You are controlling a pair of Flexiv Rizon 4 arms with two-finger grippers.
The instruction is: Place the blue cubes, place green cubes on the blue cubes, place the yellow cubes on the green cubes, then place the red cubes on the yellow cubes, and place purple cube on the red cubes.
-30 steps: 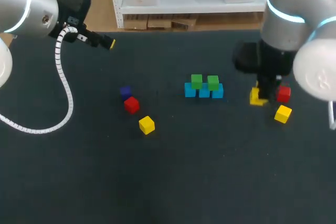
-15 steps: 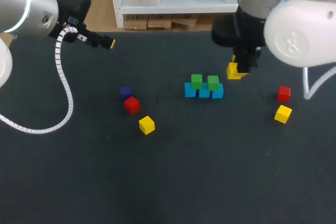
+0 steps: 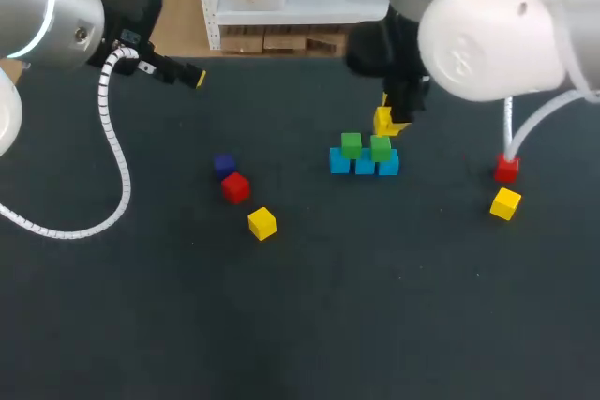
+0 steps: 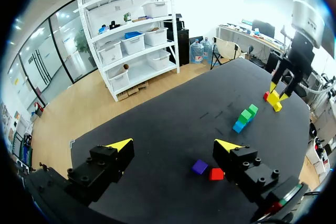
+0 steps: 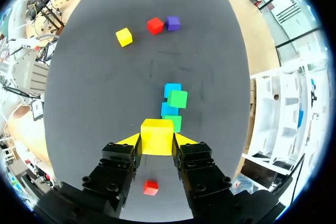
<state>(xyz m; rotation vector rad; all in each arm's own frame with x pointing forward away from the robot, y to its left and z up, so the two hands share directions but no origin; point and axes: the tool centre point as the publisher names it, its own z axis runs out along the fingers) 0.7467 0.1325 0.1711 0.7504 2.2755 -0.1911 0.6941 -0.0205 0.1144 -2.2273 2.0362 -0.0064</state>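
Three blue cubes stand in a row at mid-table, with two green cubes on top of them. My right gripper is shut on a yellow cube, held just above the right green cube. Loose on the left lie a purple cube, a red cube and a yellow cube. Another red cube and a yellow cube lie at the right. My left gripper hangs open and holds nothing at the far left, high over the table.
A white coiled cable droops from my left arm over the table's left side. The dark table is bare in its near half.
My right arm has carried the yellow cube up and to the left, from beside the right red cube to just over the green cubes. The left arm has kept still.
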